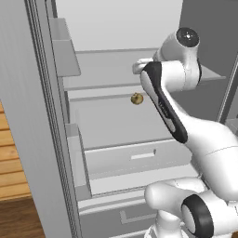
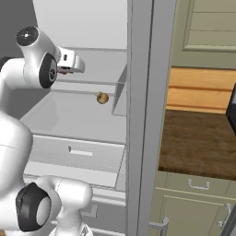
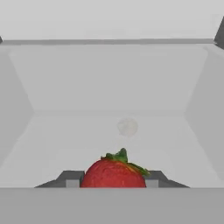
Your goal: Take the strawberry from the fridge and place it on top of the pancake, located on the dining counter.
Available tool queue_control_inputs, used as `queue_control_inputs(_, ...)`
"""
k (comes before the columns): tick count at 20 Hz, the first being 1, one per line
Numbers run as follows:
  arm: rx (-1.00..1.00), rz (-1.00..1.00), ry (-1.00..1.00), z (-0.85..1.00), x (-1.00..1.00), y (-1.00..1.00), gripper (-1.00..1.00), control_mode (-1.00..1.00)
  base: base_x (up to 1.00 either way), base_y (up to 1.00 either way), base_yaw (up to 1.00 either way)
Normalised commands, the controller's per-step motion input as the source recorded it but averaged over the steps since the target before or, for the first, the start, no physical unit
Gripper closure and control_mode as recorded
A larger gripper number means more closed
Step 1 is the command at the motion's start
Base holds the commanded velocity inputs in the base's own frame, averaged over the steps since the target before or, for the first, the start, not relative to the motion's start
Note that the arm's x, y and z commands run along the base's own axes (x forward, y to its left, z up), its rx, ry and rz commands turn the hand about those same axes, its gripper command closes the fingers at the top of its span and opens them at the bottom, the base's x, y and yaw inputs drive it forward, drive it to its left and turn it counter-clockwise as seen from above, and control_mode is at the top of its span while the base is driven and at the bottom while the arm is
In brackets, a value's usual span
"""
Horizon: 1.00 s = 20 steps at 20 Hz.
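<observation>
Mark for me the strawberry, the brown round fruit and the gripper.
strawberry (image 3: 113, 173): hand view, middle of its red body, between the finger tips.
brown round fruit (image 1: 136, 98): left base view, centre of the fruit, on a fridge shelf.
gripper (image 3: 112, 178): hand view, midway between the two tips, shut on the strawberry.

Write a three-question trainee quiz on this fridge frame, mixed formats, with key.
1. True or false: the gripper is shut on the strawberry.
2. Multiple choice: the yellowish-brown fruit lies A) on a fridge shelf, B) in a bottom drawer, C) on the wooden countertop.
3. Fill in: in the right base view, the wooden countertop lies to the ___ of the fridge door.

Key: 1 true; 2 A; 3 right.
</observation>
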Motion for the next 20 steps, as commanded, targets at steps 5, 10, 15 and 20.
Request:
queue_control_inputs(5,-0.03,0.17,0.16,0.05,-1.00,-0.09,1.00,-1.00,0.00,0.00,0.00)
queue_control_inputs(10,-0.02,-0.09,0.18,-0.53,-1.00,-0.01,1.00,-1.00,0.00,0.00,0.00)
queue_control_inputs(15,-0.01,-0.25,0.00,-0.81,-1.00,-0.13,1.00,-1.00,0.00,0.00,0.00)
queue_control_inputs(20,0.01,-0.11,0.00,-0.79,-0.59,-0.41,1.00,-1.00,0.00,0.00,0.00)
